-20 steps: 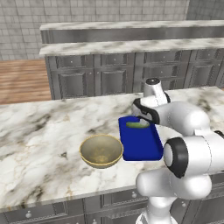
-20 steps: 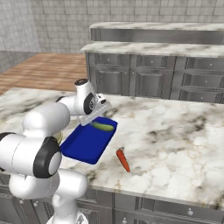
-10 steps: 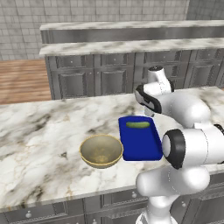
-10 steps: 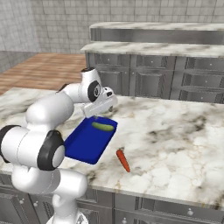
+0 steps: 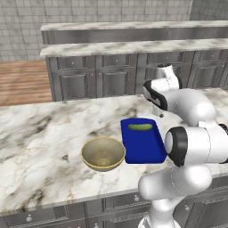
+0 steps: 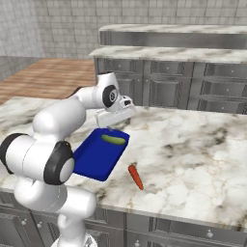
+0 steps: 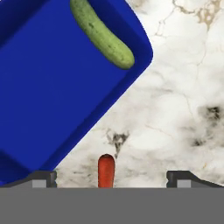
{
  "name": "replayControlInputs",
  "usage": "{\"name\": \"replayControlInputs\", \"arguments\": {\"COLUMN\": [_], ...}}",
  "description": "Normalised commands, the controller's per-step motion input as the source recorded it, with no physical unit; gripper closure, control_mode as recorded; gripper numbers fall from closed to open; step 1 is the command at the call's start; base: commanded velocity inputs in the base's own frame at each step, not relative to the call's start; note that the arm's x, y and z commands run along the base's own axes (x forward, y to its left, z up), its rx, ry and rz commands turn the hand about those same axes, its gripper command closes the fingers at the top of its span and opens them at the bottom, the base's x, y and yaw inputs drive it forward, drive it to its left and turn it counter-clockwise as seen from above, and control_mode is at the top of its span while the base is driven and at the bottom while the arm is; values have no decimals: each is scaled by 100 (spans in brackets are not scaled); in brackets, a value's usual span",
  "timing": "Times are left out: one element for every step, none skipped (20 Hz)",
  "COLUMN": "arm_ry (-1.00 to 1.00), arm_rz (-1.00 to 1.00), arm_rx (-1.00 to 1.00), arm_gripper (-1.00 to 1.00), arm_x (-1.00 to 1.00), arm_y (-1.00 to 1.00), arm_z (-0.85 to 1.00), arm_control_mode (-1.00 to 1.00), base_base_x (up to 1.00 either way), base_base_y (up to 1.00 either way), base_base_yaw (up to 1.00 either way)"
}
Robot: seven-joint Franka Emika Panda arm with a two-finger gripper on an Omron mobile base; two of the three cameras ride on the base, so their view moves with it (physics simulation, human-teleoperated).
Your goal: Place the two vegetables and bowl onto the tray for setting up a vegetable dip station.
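Since a second ago the arm has swung up and away from the tray's far end; cucumber, bowl and carrot lie unmoved.

Left base view: gripper [image 5: 159, 114] hangs above the counter [image 5: 49, 138], just past the tray [image 5: 143, 144]. Cucumber [image 5: 140, 127] lies in the tray's far end, close below the gripper. Bowl [image 5: 103, 153] sits on the counter, beside the tray, on the side away from the gripper.

Right base view: gripper [image 6: 112, 126], jaws apart, nothing held, above the tray's [image 6: 96, 157] far edge. Cucumber [image 6: 112, 139] directly beneath. Carrot [image 6: 135, 176] on the counter [image 6: 193, 159], off the tray, nearer the base than the gripper.

Hand view: fingertips [image 7: 43, 178] wide apart. Carrot [image 7: 106, 170] tip between them, on marble. Tray [image 7: 57, 87] upper left, cucumber [image 7: 102, 33] in its corner.
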Motion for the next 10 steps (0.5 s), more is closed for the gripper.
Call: {"name": "replayControlInputs", "arguments": {"arm_ry": [0,0,0,0,0,0,0,0,0,0], "arm_rz": [-12,-10,-10,-9,-9,-9,-9,-9,-10,-11], "arm_rx": [0,0,1,0,0,1,2,2,1,3], "arm_gripper": [-100,-100,-100,-100,-100,-100,-100,-100,-100,-100], "arm_x": [-21,-24,-29,-29,-30,-30,-38,-34,-31,-34], "arm_y": [-19,-20,-20,-21,-19,-19,-11,-8,-2,-1], "arm_z": [0,0,0,0,0,0,0,0,0,0], "arm_control_mode": [-100,-100,-100,-100,-100,-100,-100,-100,-100,-100], "base_base_x": [0,0,0,0,0,0,0,0,0,0], "base_base_y": [0,0,0,0,0,0,0,0,0,0], "base_base_yaw": [0,0,0,0,0,0,0,0,0,0]}}
